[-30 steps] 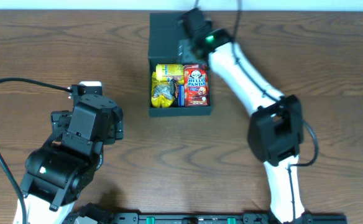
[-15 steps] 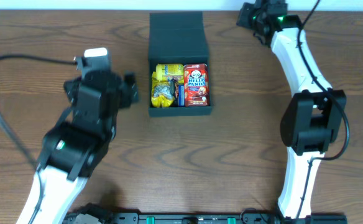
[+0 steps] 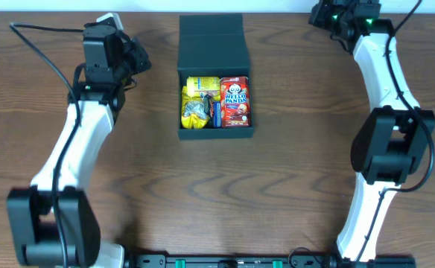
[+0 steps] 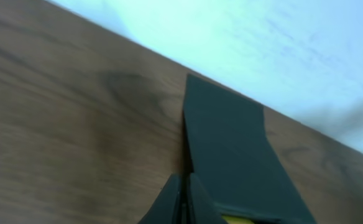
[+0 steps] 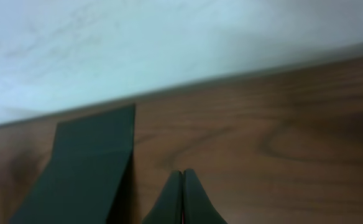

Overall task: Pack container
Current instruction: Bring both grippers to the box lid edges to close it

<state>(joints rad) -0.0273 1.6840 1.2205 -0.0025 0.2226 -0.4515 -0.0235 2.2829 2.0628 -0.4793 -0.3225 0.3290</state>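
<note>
Wood table (image 3: 202, 193) | container (image 3: 212, 41) lid open | left fingers (image 4: 168, 205), right fingers (image 5: 169, 202) pressed together

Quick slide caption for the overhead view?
Open container packed with snacks; left gripper and right gripper flank its lid.

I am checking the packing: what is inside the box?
The box holds a yellow packet, a red Hello Panda pack and a blue item between them. Anything under them is covered.
</note>
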